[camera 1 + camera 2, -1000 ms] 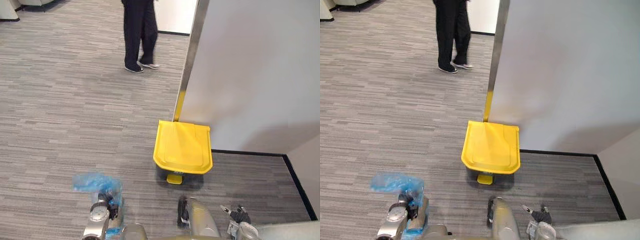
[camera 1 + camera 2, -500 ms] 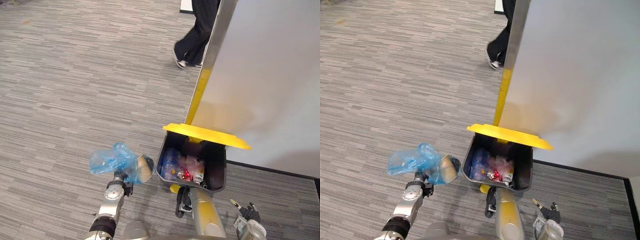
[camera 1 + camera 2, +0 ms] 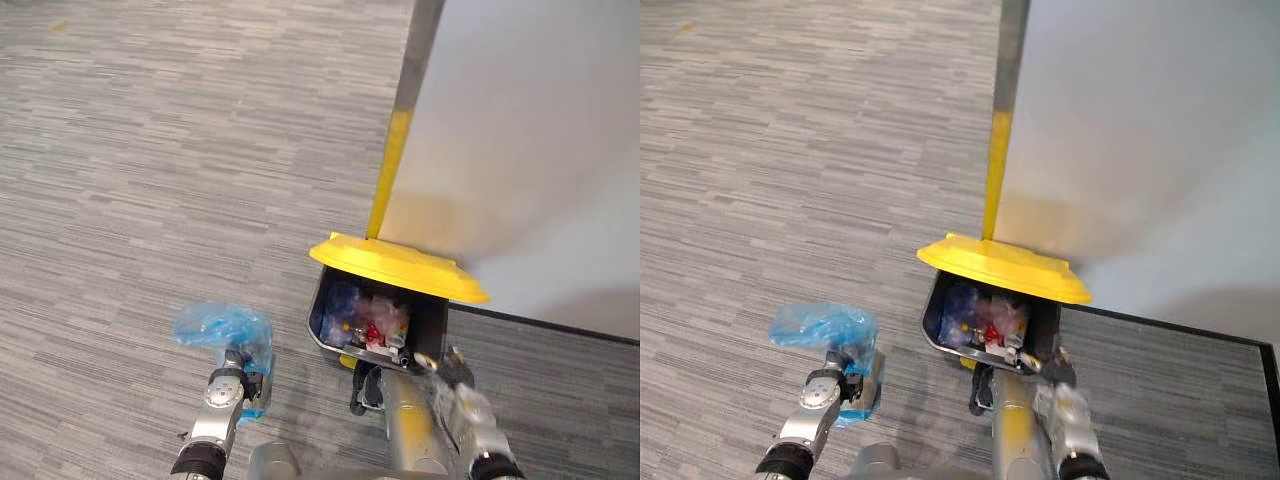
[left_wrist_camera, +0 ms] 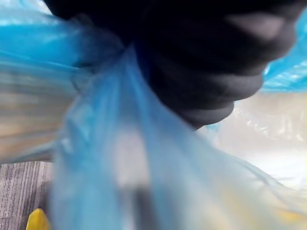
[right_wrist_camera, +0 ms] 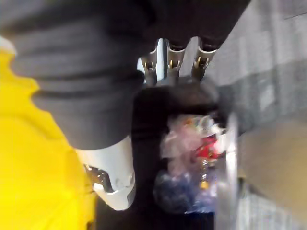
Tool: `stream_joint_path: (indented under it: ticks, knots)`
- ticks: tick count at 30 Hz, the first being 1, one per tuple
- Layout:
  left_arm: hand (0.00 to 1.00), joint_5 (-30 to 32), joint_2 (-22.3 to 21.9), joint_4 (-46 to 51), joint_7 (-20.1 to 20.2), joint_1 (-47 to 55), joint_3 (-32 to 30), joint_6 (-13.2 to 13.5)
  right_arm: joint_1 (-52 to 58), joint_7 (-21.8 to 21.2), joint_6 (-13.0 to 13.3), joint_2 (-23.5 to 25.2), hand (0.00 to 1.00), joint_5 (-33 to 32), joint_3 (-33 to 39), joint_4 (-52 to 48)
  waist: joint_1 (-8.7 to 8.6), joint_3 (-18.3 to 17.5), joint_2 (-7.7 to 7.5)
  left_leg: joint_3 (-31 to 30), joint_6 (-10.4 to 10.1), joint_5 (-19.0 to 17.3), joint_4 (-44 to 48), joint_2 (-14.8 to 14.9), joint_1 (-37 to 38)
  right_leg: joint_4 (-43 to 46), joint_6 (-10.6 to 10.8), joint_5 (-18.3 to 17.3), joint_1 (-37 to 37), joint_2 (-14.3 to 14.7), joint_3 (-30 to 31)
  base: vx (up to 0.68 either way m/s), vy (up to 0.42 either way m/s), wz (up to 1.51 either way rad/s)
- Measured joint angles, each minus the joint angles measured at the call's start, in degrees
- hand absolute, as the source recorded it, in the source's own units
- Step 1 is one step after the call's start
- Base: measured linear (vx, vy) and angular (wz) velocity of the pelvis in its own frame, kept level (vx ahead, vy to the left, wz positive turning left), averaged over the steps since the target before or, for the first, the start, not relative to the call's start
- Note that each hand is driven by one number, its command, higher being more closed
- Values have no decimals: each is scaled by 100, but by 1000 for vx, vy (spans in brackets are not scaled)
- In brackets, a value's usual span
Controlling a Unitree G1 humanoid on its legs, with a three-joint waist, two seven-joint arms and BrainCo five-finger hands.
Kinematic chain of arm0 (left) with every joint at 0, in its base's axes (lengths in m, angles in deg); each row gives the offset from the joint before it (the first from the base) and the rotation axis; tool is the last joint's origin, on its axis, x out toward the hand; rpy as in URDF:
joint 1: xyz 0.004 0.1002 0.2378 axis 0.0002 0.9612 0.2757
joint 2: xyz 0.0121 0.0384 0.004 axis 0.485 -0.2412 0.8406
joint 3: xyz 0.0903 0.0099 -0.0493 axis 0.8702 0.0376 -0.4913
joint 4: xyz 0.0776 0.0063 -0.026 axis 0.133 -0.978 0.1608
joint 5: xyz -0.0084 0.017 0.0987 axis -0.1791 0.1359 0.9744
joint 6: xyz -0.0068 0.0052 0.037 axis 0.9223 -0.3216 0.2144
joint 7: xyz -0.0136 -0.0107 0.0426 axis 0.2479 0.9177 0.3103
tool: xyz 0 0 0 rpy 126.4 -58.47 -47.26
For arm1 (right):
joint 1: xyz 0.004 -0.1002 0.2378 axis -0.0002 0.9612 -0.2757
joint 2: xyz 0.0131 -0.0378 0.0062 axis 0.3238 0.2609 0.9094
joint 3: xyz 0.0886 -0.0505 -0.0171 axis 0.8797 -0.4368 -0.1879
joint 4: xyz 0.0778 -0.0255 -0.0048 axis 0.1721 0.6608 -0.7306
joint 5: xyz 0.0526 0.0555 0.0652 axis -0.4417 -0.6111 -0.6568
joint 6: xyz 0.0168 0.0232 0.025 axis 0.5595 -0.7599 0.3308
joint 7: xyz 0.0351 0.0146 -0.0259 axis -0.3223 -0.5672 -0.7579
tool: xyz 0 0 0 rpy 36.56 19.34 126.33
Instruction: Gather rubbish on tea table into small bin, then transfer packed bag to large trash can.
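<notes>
The large trash can [image 3: 317, 312] stands against the wall, dark-bodied, with its yellow lid [image 3: 400, 268] tilted up. Inside it lie bottles and wrappers [image 3: 366, 322], which the right wrist view also looks down on. My left hand [image 3: 226, 388] is shut on the gathered neck of a blue plastic bag [image 3: 222, 328], held low over the carpet to the left of the can; the blue bag [image 4: 120, 158] crowds the left wrist view. My right hand [image 3: 455, 393] is at the can's near right corner, by the rim.
A pale wall panel [image 3: 530, 150] rises behind the can, edged by a metal post with a yellow strip [image 3: 395, 165]. A black baseboard [image 3: 560, 325] runs along the floor to the right. Grey striped carpet [image 3: 150, 180] stretches to the left and ahead.
The camera has shifted and the person's legs have left the view. The lid, shut a second ago, stands raised. My right hand has moved to the can's rim; the bag hangs lower.
</notes>
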Motion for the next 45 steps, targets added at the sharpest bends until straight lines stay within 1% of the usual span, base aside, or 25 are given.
stream_joint_path:
  ticks: [1,3,6,9,11,12,13,15,17,22,23,25,27,30,32,36,40,42,43,45]
  knots:
    - [100,2,8,3,-4,-95,-4,16,-263,2,57,-100,0,36,-183,-9,3,4,8,-65,-191,105,-31,2,-29,-6,-2,1,0,-1,-51,12,-56,15]
    - [100,2,23,2,-11,-205,-8,32,-715,3,80,-262,0,189,-494,-10,18,13,12,-122,-240,152,-32,19,-94,-30,-29,19,0,-30,-94,-4,-67,17]
    - [100,-5,141,22,-23,-345,-12,134,-1336,3,87,-565,0,402,-997,-7,18,76,19,-302,-232,149,-31,53,-232,-119,-45,39,0,-27,-169,-41,-75,24]
    - [100,-17,219,209,-77,-556,-17,233,-1929,2,55,-874,0,548,-1064,24,70,213,25,-536,-258,161,-52,81,-370,-225,-102,91,0,64,-231,-28,-73,25]
    - [100,-28,249,383,-148,-727,-15,263,-2393,12,39,-1292,0,621,-1089,38,153,381,26,-637,-319,198,-53,98,-411,-245,-112,101,0,74,-315,-22,-70,9]
    - [100,-38,257,426,-150,-751,-14,270,-2525,20,32,-1428,0,630,-1137,39,155,416,28,-661,-325,201,-52,104,-428,-259,-112,101,-1,74,-339,-24,-63,7]
    - [100,-76,277,501,-153,-777,-6,271,-2813,21,22,-1727,0,649,-1218,41,153,477,25,-695,-331,204,-57,128,-468,-310,-107,106,-1,97,-375,-21,-46,3]
    - [100,-140,297,521,-159,-766,4,272,-3048,32,23,-1923,0,651,-1229,40,156,498,21,-671,-346,212,-56,188,-479,-354,-84,121,4,160,-377,-19,-31,-4]
    - [100,-257,355,610,-159,-719,53,271,-3276,24,8,-2137,0,649,-1240,39,160,528,-21,-673,-346,214,-94,214,-481,-404,-73,131,6,198,-384,-10,-13,-2]
    - [100,-386,408,878,-146,-621,85,274,-3296,25,8,-2189,0,614,-1238,35,156,577,-27,-687,-357,219,-216,303,-472,-519,-39,152,41,271,-448,2,-3,1]
    - [100,-472,410,974,-142,-626,118,274,-3332,25,8,-2230,0,581,-1237,34,151,652,-28,-695,-369,226,-224,308,-449,-520,-39,152,71,270,-458,6,-9,5]
    - [100,-484,413,1098,-138,-636,204,324,-3386,24,8,-2303,0,548,-1234,28,155,751,-32,-694,-331,321,-230,308,-449,-521,-38,152,83,260,-463,-4,-5,4]
    - [100,-486,413,1209,-136,-643,219,372,-3435,22,7,-2338,0,545,-1228,27,154,826,-42,-695,-356,338,-231,307,-451,-515,-38,154,86,251,-470,0,0,0]
    - [100,-520,413,1298,-136,-693,225,382,-3440,22,7,-2339,0,545,-1226,25,147,851,-50,-697,-356,385,-229,303,-448,-469,-44,153,85,220,-484,4,2,2]
    - [100,-545,413,1432,-137,-751,232,386,-3443,22,8,-2349,0,545,-1216,25,135,886,-88,-699,-348,413,-228,277,-450,-428,-66,136,86,161,-492,3,2,8]
    - [100,-755,433,1762,-142,-944,274,398,-3445,11,7,-2352,0,545,-1215,25,136,897,-104,-755,-331,403,-221,266,-471,-435,-69,131,98,142,-510,-16,-5,5]
    - [100,-1043,529,2305,-121,-948,490,511,-3444,6,7,-2382,0,545,-1215,25,130,899,-105,-833,-332,395,-227,269,-496,-438,-83,121,98,141,-545,-11,-12,6]
    - [100,-1205,540,2679,-96,-1018,659,646,-3444,-3,8,-2453,0,543,-1217,23,120,926,-102,-895,-339,390,-227,268,-533,-441,-89,118,100,121,-583,-15,-15,11]
    - [100,-1248,553,2762,-86,-1068,721,663,-3444,-5,9,-2491,0,543,-1219,20,115,938,-102,-924,-343,388,-227,265,-555,-444,-91,116,100,104,-606,-22,-18,22]
    - [100,-1370,598,3011,12,-1311,925,735,-3475,-64,9,-2601,0,540,-1223,19,56,985,-128,-1011,-367,379,-154,257,-652,-479,-141,86,99,63,-682,-22,-17,17]
